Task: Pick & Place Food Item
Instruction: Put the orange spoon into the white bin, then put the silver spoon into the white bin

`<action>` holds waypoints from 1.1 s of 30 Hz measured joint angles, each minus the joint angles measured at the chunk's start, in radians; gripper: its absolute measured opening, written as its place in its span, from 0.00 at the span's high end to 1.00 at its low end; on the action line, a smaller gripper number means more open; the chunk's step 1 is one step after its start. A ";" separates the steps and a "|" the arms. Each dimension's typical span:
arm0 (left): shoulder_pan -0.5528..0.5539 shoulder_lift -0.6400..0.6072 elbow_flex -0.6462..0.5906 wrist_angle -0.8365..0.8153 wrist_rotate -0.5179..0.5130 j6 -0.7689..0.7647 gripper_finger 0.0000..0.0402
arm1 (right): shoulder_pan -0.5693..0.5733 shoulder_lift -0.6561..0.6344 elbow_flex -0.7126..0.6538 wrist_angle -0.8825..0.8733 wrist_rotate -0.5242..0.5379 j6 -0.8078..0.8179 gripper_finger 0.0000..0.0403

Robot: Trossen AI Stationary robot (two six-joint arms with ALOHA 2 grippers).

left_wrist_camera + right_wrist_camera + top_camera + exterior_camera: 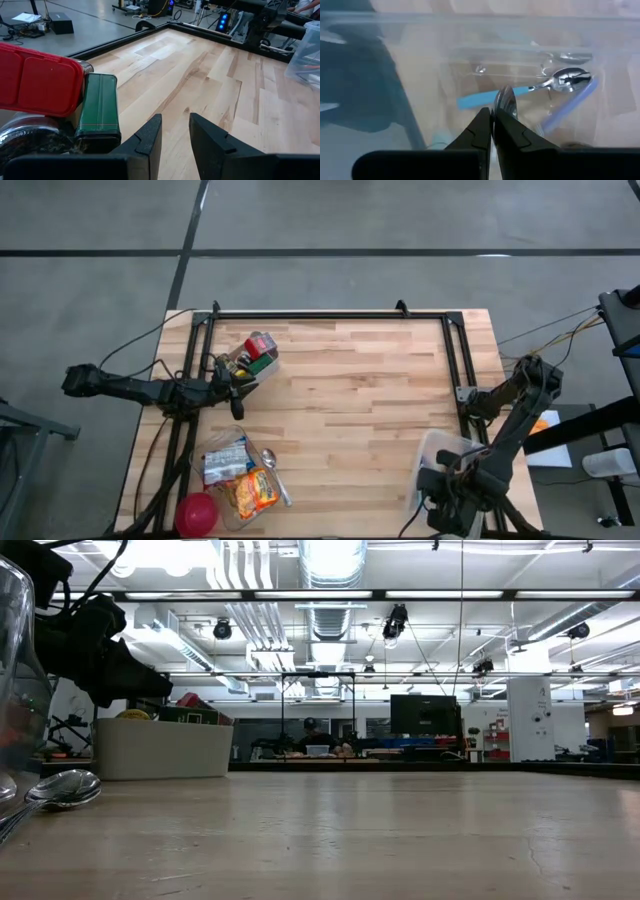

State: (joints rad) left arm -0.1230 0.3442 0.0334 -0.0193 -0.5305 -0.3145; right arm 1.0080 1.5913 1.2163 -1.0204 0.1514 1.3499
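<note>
At the table's near right corner stands a clear plastic container (pixel 440 465), and my right gripper (pixel 493 116) points down into it, shut on a silver spoon (pixel 505 100). In the container lies a blue-handled spoon (pixel 540 87). Near the left edge my left gripper (pixel 175 131) stands level and open, with nothing between its fingers. Close beside it are a red-lidded jar (pixel 40 82) and a green tin (pixel 100 107). The food packets (pixel 240 475) lie in a clear bowl at the near left. My right gripper pinches the silver spoon between its two fingertips, coming from above and pointing down. The spoon's shiny end (pixel 505 97) sticks out just past the fingertips and hangs over the container's inside. The fingers hide the place of contact.
A red ball (pixel 197 513) and a metal spoon (pixel 275 478) lie by the bowl at the near left. A black frame (pixel 330 315) runs along the table's far, left and right edges. The middle of the wooden table (pixel 360 400) is bare.
</note>
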 joint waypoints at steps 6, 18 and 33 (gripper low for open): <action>0.000 0.000 0.000 0.000 0.000 0.000 0.75 | 0.000 0.000 -0.032 0.014 -0.013 0.030 0.98; 0.000 0.000 0.000 0.000 0.000 0.000 0.75 | 0.000 0.001 -0.044 0.022 0.021 0.154 0.79; 0.000 0.000 0.000 0.000 0.000 0.000 0.75 | 0.000 0.001 -0.015 0.017 0.032 0.126 0.61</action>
State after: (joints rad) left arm -0.1234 0.3443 0.0330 -0.0193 -0.5308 -0.3145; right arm 1.0080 1.5921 1.2009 -1.0034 0.1831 1.4759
